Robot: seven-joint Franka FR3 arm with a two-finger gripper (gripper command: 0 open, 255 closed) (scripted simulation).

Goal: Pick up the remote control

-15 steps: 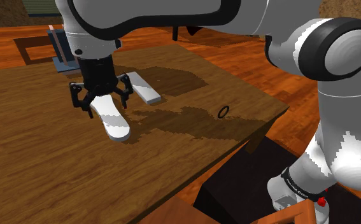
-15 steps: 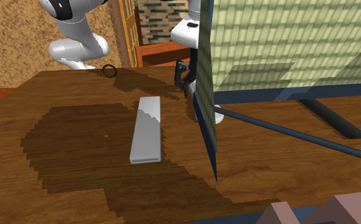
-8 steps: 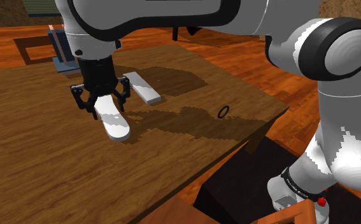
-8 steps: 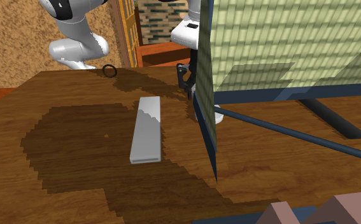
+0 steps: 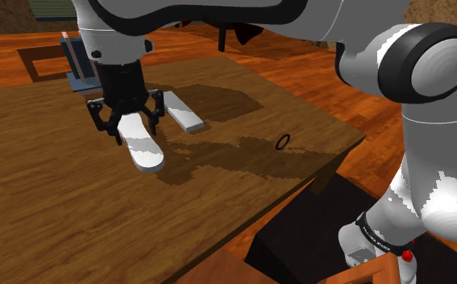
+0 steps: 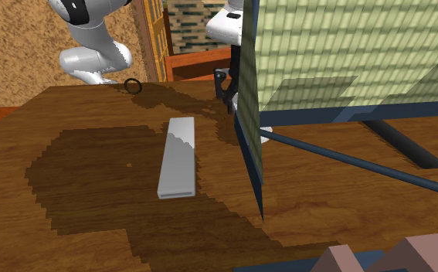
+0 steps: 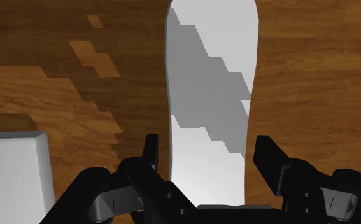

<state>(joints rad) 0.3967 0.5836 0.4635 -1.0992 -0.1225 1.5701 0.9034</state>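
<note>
— Setting, first entry?
— Brown wood-grain counter, patched with darker shadow, with orange plank floor beyond it. One white arm reached across it from a black stand.

— Second entry, the tool?
— One all-black tool, pointed down at the counter. Fingers were set close on the two long edges of the remote control, pinching it near one end.

— Description and place of the remote control?
— White, long and flat, with rounded ends and a grey stepped shadow across its top face. One end sat between the fingers, directly under the palm. The rest ran out past the fingertips toward the shoulder view's lower right. Whether the free end touched the counter could not be told.

— Neighbouring items?
— One grey rectangular slab lay flat just beside the tool on the shoulder view's right, apart from the remote control. One small black ring lay well apart from both, near the counter's edge toward the stand. One green panel in a blue frame stood across the second exterior view's right and covered most of the tool there.
</note>
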